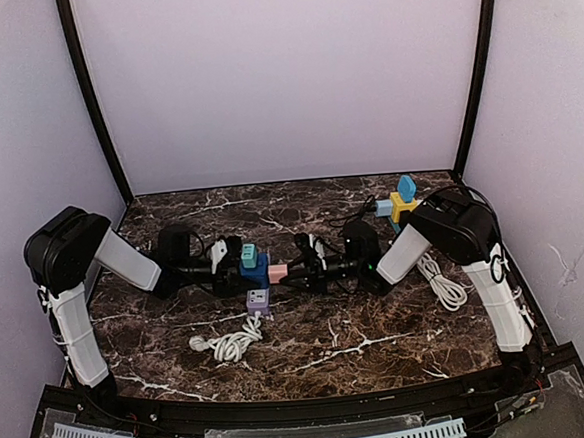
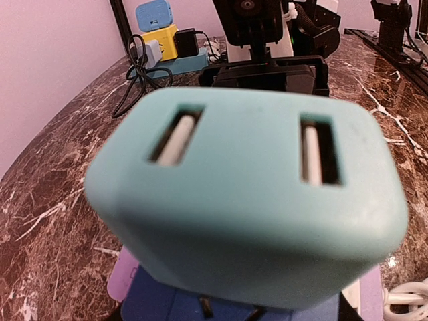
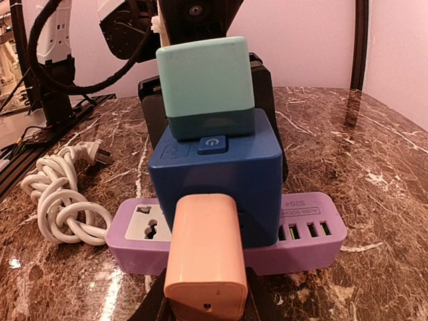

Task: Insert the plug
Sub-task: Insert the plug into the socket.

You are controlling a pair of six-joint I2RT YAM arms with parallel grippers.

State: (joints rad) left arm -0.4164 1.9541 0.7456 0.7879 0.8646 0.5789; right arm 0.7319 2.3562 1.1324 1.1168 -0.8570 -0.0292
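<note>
One marbled counter [image 1: 380,323], lilac walls [image 1: 282,79] | cord [image 1: 225,342] lay coiled beside strip [image 3: 314,234]; adapters [image 1: 401,203] stood back right | right tool [image 1: 305,266] gripped pink plug [image 3: 204,254] against cube [image 3: 227,167] | left tool [image 1: 221,256]: state untellable, teal plug [image 3: 204,77] blocked view

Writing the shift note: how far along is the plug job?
Done: the teal charger sits on the blue cube, which stands on the purple strip. In hand: the right gripper holds the pink plug against the cube's side. Remaining: pushing it home; I cannot tell whether it is seated.
</note>
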